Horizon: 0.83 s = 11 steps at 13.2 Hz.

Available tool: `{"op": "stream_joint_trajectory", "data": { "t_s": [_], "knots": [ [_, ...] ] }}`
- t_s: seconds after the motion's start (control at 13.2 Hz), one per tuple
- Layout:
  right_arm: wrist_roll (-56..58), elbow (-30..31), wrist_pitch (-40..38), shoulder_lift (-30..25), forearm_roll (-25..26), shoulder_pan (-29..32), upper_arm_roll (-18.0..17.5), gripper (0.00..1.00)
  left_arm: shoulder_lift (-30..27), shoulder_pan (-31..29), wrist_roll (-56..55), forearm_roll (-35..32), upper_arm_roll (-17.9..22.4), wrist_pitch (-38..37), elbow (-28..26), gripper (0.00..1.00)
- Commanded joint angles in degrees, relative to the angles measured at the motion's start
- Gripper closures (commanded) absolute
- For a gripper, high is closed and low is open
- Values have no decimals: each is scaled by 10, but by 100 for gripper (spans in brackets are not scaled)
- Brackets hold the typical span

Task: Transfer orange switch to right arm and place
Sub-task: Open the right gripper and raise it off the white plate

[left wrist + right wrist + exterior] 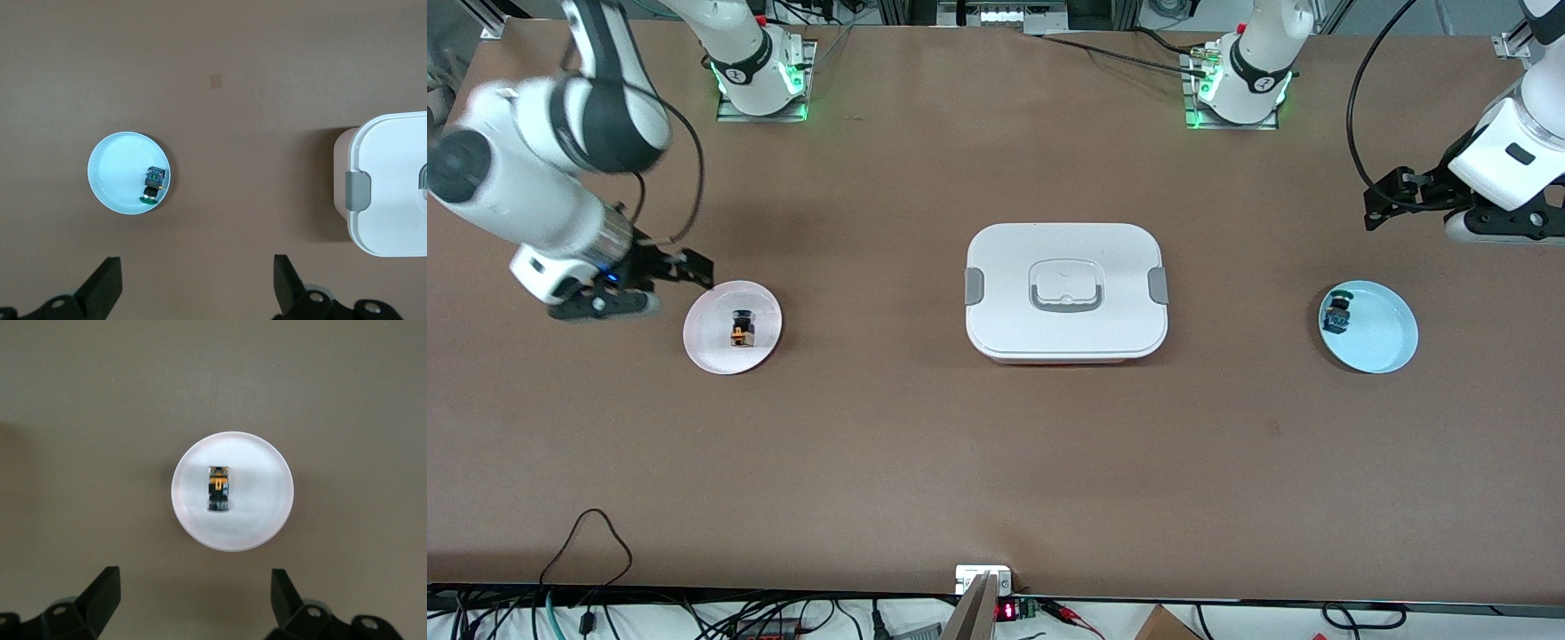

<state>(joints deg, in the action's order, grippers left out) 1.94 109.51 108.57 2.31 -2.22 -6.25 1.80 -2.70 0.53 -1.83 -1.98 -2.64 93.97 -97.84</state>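
Note:
The orange switch lies on its side on a small pink plate toward the right arm's end of the table. In the right wrist view the switch lies in the middle of the plate. My right gripper hangs open and empty over the bare table just beside that plate; its fingers are spread wide around nothing. My left gripper is open and empty over the table near the blue plate, and it also shows in the left wrist view.
A similar green and blue switch lies on the blue plate; both show in the left wrist view. A closed white lunch box with grey clips stands mid-table. Cables hang along the table edge nearest the front camera.

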Motion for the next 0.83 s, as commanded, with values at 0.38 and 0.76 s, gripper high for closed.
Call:
{"op": "stream_joint_trajectory", "data": {
  "t_s": [0.38,0.76],
  "knots": [
    [-8,-146,-162,-20,6,1,3,0,-9,2,10,5,4,-1,-4,0],
    [-3,-148,-156,-16,9,2,2,0,-9,2,10,5,4,-1,-4,0]
  ]
}}
